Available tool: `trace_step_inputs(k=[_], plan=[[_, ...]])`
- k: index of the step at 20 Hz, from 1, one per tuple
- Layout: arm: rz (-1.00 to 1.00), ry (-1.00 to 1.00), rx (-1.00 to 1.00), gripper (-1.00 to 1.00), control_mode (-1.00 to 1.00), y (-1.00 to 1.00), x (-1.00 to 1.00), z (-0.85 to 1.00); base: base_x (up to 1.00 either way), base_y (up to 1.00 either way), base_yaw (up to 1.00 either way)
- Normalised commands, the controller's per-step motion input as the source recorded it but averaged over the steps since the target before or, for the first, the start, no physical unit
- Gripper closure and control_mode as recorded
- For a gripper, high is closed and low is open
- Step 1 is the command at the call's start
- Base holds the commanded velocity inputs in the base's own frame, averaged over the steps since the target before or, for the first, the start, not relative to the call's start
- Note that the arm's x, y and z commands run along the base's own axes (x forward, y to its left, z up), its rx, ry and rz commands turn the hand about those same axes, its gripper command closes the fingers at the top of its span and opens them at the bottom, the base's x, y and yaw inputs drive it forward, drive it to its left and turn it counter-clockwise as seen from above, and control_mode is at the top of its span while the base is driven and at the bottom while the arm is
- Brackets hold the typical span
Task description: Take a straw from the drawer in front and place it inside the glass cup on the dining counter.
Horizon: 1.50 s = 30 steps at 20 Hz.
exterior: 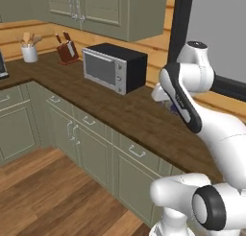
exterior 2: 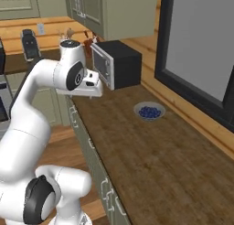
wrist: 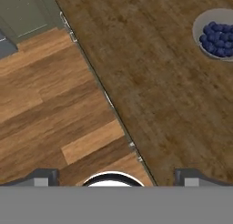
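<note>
Two claw [wrist: 113,182] tips spread wide, nothing between; blueberry bowl [wrist: 217,34] on worktop [wrist: 159,91].

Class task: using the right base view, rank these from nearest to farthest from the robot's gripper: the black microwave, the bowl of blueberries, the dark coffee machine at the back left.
1. The black boxy microwave with a silver door, just right of the gripper.
2. The small grey bowl of blueberries, farther right on the dark wood worktop.
3. The dark coffee machine, back left, much farther than the bowl.
</note>
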Motion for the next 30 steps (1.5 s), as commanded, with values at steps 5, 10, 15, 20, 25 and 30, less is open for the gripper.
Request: trace_step_inputs(k=[5,10,15,20,25,30], plan=[[0.09,-0.05,-0.1,-1.0,-1.0,0.47,0.0,-0.01,0.0,0.0,0.0],[0.01,-0.06,-0.3,-1.0,-1.0,1.0,0.0,-0.14,0.0,0.0,0.0],[0.0,0.0,-0.4,-1.0,-1.0,0.82,0.04,-0.52,0.0,0.0,0.0],[-0.02,0.0,-0.43,-1.0,-1.0,0.6,0.17,-0.81,0.0,0.0,0.0],[-0.03,0.02,-0.37,-1.0,-1.0,0.45,0.13,-0.83,0.0,0.0,0.0],[-0.09,0.04,-0.29,-1.0,-1.0,0.12,0.05,-0.81,0.0,0.0,0.0]])
